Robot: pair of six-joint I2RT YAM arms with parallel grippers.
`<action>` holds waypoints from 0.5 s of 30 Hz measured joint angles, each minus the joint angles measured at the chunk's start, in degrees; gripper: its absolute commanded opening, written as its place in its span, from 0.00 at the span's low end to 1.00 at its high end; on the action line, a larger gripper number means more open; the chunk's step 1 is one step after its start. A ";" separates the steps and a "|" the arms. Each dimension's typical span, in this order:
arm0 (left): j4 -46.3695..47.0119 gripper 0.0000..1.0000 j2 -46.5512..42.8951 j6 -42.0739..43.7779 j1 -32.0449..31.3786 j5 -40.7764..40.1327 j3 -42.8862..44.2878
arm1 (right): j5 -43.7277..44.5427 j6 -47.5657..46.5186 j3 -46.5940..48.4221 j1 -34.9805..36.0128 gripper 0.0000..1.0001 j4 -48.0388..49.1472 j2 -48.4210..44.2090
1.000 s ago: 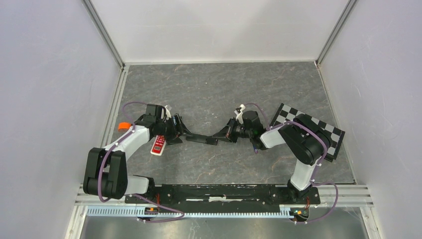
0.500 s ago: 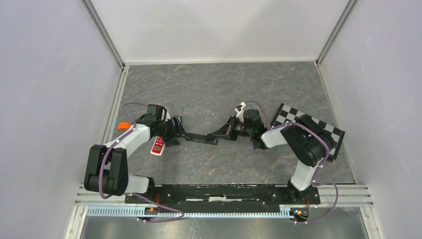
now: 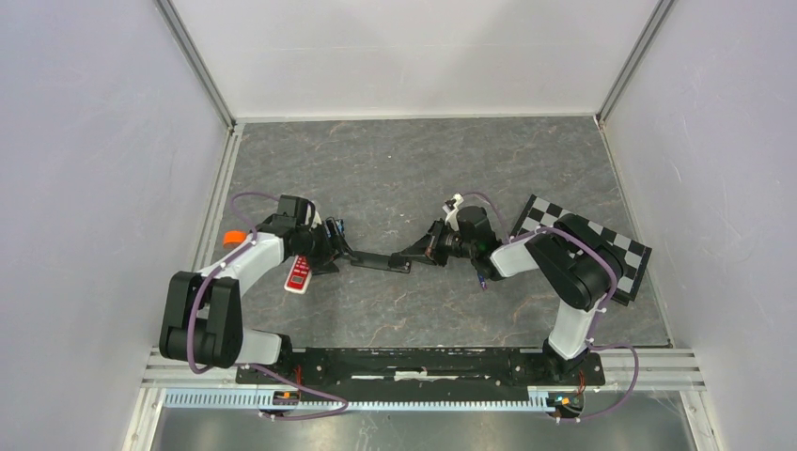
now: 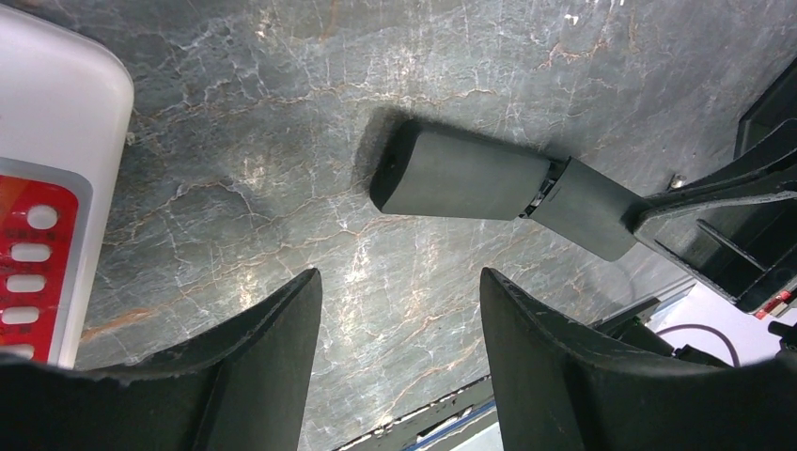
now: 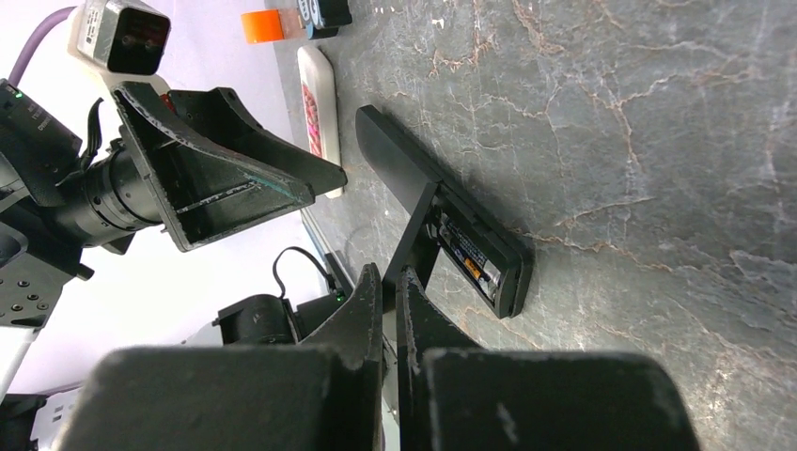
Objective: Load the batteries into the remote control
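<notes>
Remote control, long, black and plastic (image 5: 399, 155), lies with its back open

It rests flat on the grey stone-look worktop (image 3: 395, 169). It is a bit left of the middle and closer to the near edge than the far one. At its right end a thin black lid (image 5: 415, 235) stands up from the back. Under the lid is a little bay. A dark slim round battery (image 5: 467, 256) with a small orange mark lies inside it.

The right claw (image 5: 390, 274) has its two fingers pressed together. The top edge of the lid goes in between the tips, so it looks pinched there. The left claw (image 4: 399, 282) is spread wide and holds nothing. It hangs low over bare worktop just beside the left end of the black remote, not touching it.

A white plastic remote with a red button panel (image 4: 47, 122) lies near the left edge of the worktop, just beside the left claw. A small orange piece (image 3: 233, 236) sits right at the left edge, behind the white remote. A black and white checked board (image 3: 632, 258) lies by the right edge, partly under the right arm.

Near the left claw is a tiny dark bluish thing (image 3: 336, 225). It is too small to tell what it is.
</notes>
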 measured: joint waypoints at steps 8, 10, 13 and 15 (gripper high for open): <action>0.02 0.68 0.94 0.00 0.00 0.00 0.00 | 0.04 1.77 0.00 0.02 0.00 0.81 0.55; 0.02 0.68 1.27 -0.02 0.00 -0.02 0.04 | 0.00 2.51 -0.02 0.02 0.00 1.38 0.83; 0.02 0.68 1.68 -0.02 0.00 -0.02 0.09 | 0.02 3.69 -0.59 0.11 0.00 2.56 0.96; 0.00 0.68 1.95 -0.02 0.00 0.00 0.33 | 0.02 3.93 -0.81 0.13 0.00 2.67 0.96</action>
